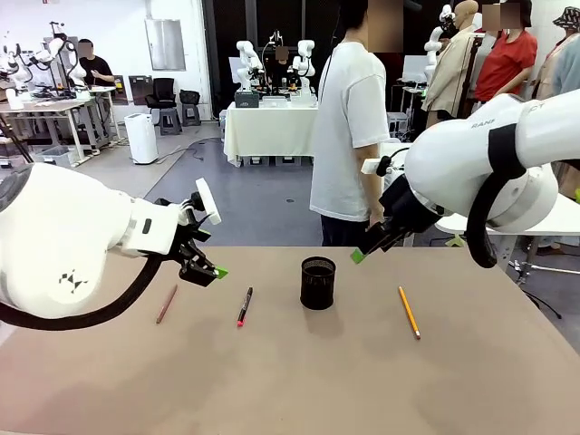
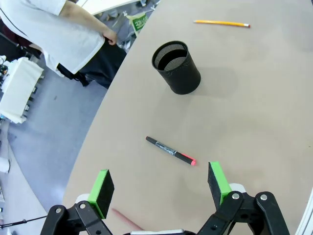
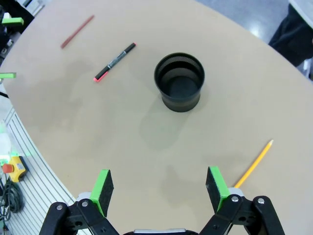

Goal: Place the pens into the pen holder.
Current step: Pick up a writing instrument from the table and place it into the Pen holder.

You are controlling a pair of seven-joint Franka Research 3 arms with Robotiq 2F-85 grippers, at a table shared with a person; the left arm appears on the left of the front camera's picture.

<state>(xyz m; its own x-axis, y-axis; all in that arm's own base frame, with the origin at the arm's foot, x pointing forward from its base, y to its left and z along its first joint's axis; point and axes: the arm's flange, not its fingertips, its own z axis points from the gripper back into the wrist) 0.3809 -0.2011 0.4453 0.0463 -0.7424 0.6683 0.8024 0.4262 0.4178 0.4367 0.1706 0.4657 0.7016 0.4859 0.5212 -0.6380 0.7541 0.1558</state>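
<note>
Worktop [image 1: 299, 381] is plain tan-brown and matte, with soft shadows. Its edge reads as curved in both wrist views. Clock calls are from the front view, with 12 at the far side where the person stands.

Pen holder [image 1: 317, 283] stands upright near the middle of the worktop, mouth open, and I can see nothing in it from the right wrist view. All three pens lie flat on the worktop, outside the holder:
- black pen [image 1: 244, 306] at 9 o'clock of the holder, close by, red end pointing to 6
- dark red pen [image 1: 166, 304] further out at 9, well apart from the holder
- yellow pencil [image 1: 409, 312] at 3 o'clock, running roughly along the 12 to 6 line

Left fingers [image 2: 103, 192] are spread wide with nothing between them. They hang above the worktop at about 9 o'clock, over the gap between the dark red and black pens. In the left wrist view a bit of the dark red pen shows low between the pads.

Right fingers [image 3: 216, 186] are also spread wide and empty. They sit above the far right of the worktop, at about 1 o'clock of the holder. In the right wrist view the pencil's end runs in beside one pad, and the fingers are well above it.

Room: a person in a white T-shirt [image 1: 349, 127] stands at the 12 o'clock edge. The floor behind is grey. There's a white-clothed table [image 1: 269, 127] at 12 and a white floor unit [image 1: 140, 138] towards 10. Off the worktop edge, the right wrist view shows a yellow box with a red button [image 3: 11, 165].
</note>
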